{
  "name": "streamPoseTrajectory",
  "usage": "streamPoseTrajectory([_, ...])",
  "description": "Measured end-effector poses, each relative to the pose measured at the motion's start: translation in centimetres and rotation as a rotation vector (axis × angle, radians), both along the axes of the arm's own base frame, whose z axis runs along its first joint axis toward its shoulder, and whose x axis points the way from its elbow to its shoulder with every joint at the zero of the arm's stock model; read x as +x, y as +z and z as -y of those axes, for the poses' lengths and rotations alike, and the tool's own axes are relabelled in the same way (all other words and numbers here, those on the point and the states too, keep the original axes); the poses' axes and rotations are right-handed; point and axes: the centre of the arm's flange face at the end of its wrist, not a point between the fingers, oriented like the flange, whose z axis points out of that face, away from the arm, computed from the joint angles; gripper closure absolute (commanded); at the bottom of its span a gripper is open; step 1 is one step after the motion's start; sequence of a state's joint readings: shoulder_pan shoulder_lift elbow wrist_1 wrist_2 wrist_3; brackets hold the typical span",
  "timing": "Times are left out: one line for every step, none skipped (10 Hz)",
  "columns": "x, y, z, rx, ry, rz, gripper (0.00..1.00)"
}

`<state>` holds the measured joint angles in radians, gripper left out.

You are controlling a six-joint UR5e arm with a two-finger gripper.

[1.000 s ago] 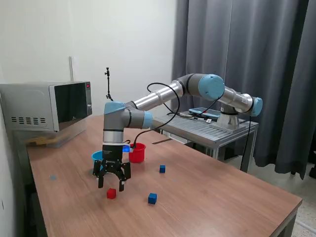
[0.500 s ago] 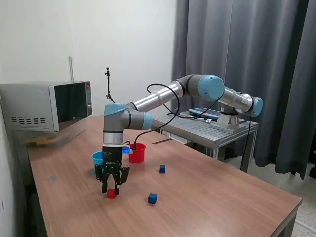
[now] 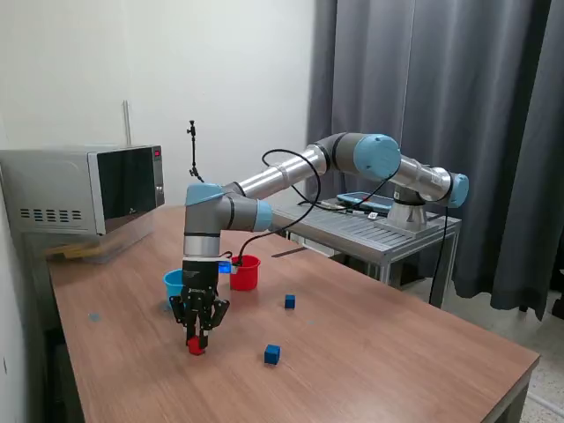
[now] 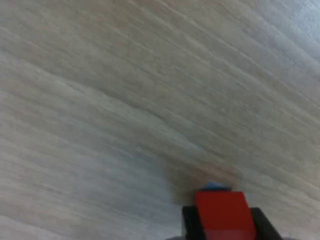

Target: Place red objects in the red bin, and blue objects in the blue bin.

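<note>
My gripper [image 3: 196, 340] points straight down at the wooden table [image 3: 370, 352], its fingers drawn in on a tiny red cube [image 3: 196, 347] that sits on the surface. In the wrist view that red cube [image 4: 221, 214] fills the gap between two dark fingers [image 4: 189, 225]. The red bin [image 3: 245, 272] stands behind the gripper, and the light blue bin [image 3: 175, 282] is beside it toward the exterior view's left, partly hidden by the arm. Two dark blue cubes lie on the table: one [image 3: 289, 301] near the red bin, the other [image 3: 271, 354] closer to the front.
A microwave [image 3: 84, 189] occupies the table's far corner on the exterior view's left. A metal stand [image 3: 379, 229] carrying the arm's base sits behind the table at the right. Dark curtains hang behind it.
The gripper came down over the red cube and its fingers went from spread wide to drawn in on the cube. The cups and blue cubes stayed put.
</note>
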<state>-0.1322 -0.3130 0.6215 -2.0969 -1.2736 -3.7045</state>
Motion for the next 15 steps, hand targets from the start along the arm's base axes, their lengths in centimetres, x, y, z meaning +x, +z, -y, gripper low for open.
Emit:
streamPoseTrajectory([0.0, 0.2, 0.1, 0.001, 0.0, -0.002, 1.0])
streamPoseTrajectory([-0.1, 0.5, 0.1, 0.001, -0.001, -0.005, 1.0])
streamPoseTrajectory([-0.1, 0.9, 0.2, 0.002, -0.003, -0.009, 1.0])
streamPoseTrajectory([0.0, 1.6, 0.5, 0.002, -0.003, -0.013, 1.0])
streamPoseTrajectory([0.1, 2.4, 0.8, 0.002, -0.002, -0.017, 1.0])
streamPoseTrajectory([0.4, 3.2, 1.2, 0.001, 0.0, -0.018, 1.0])
streamPoseTrajectory([0.7, 3.9, 1.7, 0.001, 0.005, -0.016, 1.0])
streamPoseTrajectory([1.2, 4.5, 2.5, 0.003, 0.012, -0.012, 1.0])
streamPoseTrajectory([1.6, 5.0, 3.4, 0.011, 0.02, -0.007, 1.0])
streamPoseTrajectory([2.1, 5.7, 4.1, 0.021, 0.025, -0.003, 1.0])
streamPoseTrajectory([2.7, 6.6, 4.4, 0.033, 0.021, 0.003, 1.0])
streamPoseTrajectory([3.3, 7.5, 4.4, 0.053, 0.003, 0.011, 1.0])
streamPoseTrajectory([3.9, 8.4, 4.3, 0.075, -0.019, 0.018, 1.0])
streamPoseTrajectory([4.4, 9.1, 4.2, 0.092, -0.04, 0.025, 1.0])
streamPoseTrajectory([4.9, 9.5, 4.0, 0.099, -0.061, 0.035, 1.0])
